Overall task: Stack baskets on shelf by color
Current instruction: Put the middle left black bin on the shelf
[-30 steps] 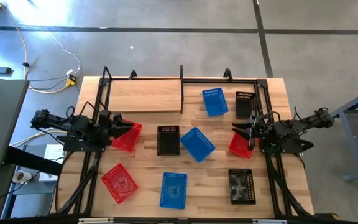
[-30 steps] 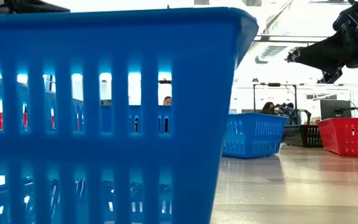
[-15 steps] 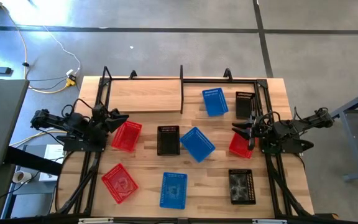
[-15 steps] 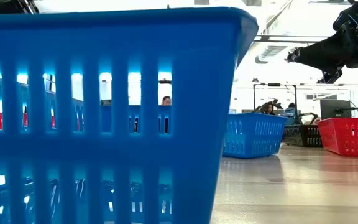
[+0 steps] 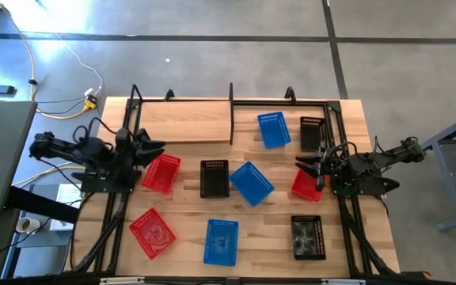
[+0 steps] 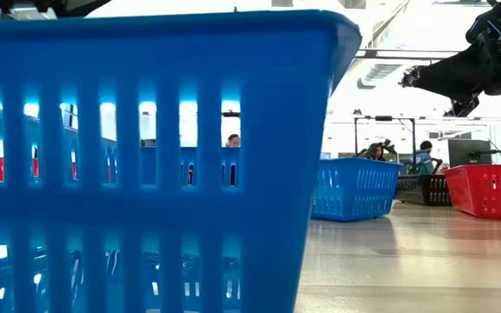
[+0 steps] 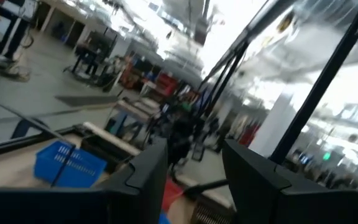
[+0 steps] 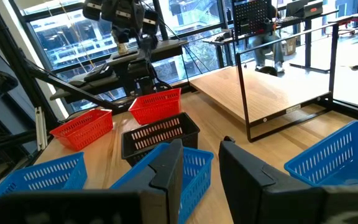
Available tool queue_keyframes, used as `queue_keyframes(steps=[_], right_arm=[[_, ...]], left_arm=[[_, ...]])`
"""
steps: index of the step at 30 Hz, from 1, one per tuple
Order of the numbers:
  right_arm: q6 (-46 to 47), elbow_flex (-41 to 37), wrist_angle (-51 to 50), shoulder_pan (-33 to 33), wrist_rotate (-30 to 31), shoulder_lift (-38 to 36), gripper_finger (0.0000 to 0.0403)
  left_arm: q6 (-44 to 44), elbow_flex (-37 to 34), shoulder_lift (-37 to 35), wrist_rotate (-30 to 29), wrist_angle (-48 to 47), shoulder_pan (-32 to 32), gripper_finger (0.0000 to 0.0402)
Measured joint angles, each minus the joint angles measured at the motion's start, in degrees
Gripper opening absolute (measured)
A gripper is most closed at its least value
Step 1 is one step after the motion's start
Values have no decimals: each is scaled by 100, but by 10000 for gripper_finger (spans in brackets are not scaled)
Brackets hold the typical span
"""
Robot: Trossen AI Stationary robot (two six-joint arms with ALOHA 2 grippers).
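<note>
From above, the left end effector hovered just beside a red basket at the worktop's left side, its fingers apart and holding nothing. The right end effector sat by another red basket, also parted and empty. The shelf at the rear held no stack on its left half; a blue basket and a black one lay at the back right. Every basket in view looked empty.

At worktop level, a blue basket filled the foreground, with blue, black and red ones beyond.

The left wrist view showed its own fingers spread with nothing between.

The right wrist view showed parted fingers above a blue basket.

To do the step well, each arm should probably close squarely on one wall of its red basket and lift it level.
</note>
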Motion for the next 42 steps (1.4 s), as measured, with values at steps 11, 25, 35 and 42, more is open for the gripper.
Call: queue_keyframes(steps=[11,25,35,42], right_arm=[[0,1,1,-2,23,0,91],[-195,-1,1,0,26,0,91],[-342,0,1,-1,26,0,91],[-343,1,1,-1,37,0,91]], left_arm=[[304,1377,1980,33,-1098,0,145],[511,2151,3790,726,-1515,-2,146],[486,2748,5133,900,-1728,-1,145],[487,3196,5937,1016,-2291,0,145]])
